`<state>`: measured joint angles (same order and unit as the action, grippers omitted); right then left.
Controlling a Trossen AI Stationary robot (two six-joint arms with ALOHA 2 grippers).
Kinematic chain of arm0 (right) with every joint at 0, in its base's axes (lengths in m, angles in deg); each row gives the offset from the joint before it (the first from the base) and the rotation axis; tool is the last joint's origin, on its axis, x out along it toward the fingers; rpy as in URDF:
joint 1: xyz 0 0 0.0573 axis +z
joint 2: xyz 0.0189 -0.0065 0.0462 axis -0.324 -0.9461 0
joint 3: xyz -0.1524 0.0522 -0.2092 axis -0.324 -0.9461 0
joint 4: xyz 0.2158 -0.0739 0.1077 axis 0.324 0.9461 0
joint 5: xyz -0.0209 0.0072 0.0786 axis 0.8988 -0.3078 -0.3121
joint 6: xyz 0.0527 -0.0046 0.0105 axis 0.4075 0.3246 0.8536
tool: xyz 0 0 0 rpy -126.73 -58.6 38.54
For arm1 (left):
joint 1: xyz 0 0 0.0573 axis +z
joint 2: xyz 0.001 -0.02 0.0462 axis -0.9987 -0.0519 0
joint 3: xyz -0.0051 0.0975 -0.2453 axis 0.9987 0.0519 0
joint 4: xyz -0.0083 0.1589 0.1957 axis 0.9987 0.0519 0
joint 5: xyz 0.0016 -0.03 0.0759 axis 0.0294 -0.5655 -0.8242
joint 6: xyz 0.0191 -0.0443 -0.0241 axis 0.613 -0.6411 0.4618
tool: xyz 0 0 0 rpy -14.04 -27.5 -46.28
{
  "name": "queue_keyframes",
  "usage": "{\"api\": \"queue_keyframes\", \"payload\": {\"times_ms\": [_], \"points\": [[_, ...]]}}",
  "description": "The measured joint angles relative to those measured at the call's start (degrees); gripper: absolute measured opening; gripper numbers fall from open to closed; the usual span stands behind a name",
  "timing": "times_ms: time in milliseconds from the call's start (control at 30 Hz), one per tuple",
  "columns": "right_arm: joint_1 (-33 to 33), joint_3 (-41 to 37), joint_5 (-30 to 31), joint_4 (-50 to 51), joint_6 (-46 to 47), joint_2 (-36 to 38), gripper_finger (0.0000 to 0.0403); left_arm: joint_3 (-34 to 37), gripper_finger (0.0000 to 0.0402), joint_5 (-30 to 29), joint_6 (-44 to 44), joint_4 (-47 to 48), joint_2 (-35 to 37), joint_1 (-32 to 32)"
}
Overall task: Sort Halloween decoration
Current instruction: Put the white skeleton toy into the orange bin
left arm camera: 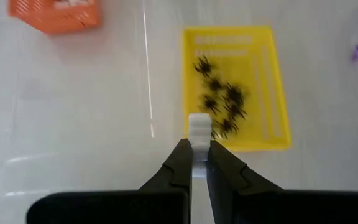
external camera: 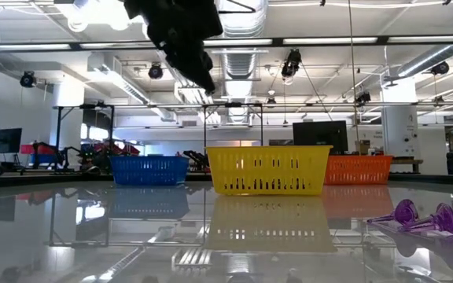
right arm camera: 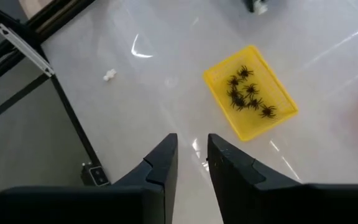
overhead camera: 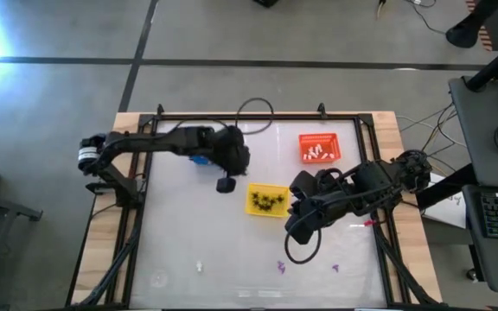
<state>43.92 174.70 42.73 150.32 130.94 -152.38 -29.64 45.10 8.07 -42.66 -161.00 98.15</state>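
Table (overhead camera: 180,250) first: its pale top carries 3 small baskets. A yellow basket (overhead camera: 266,199) sits mid-table with the black spiders (left arm camera: 219,102) already in it, an orange basket (overhead camera: 319,148) farther back holds white pieces (overhead camera: 318,155), and a blue basket (external camera: 149,170) stands mostly hidden under the left arm in the overhead view. Loose decorations remain at the near side: purple trinkets (overhead camera: 280,267) by the front edge and 1 white trinket (right arm camera: 109,74) lying apart on bare table.

Risk lies with the left gripper (left arm camera: 194,163), raised above the table just beside the yellow basket. Its fingers (left arm camera: 178,163) are pinched tight on a white ridged trinket (left arm camera: 199,132), and only the lower end is clamped. Such a shallow hold could let the piece twist or slip out, and the yellow basket lying so close means a drop here could land it among the spiders instead of in the orange basket.

Right gripper (right arm camera: 191,158) hangs over bare table near the yellow basket, jaws parted a little, holding nothing.
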Motion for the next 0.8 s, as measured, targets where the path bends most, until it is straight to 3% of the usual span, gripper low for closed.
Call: {"api": "queue_keyframes", "payload": {"times_ms": [300,533,800], "points": [[-0.9,0.0,3.9,-0.02,-4.53,-0.15,0.0072,-0.03,0.0002,3.74,3.91,-4.71,0.0,7.02],[-4.55,0.0,15.73,-0.01,-5.42,-0.24,0.0065,-0.56,0.0002,7.55,8.08,-6.91,0.0,11.29],[-13.2,0.0,18.06,-0.02,-20.8,-0.86,0.0063,-0.54,0.0002,9.83,9.31,-9.61,0.0,15.97]]}}
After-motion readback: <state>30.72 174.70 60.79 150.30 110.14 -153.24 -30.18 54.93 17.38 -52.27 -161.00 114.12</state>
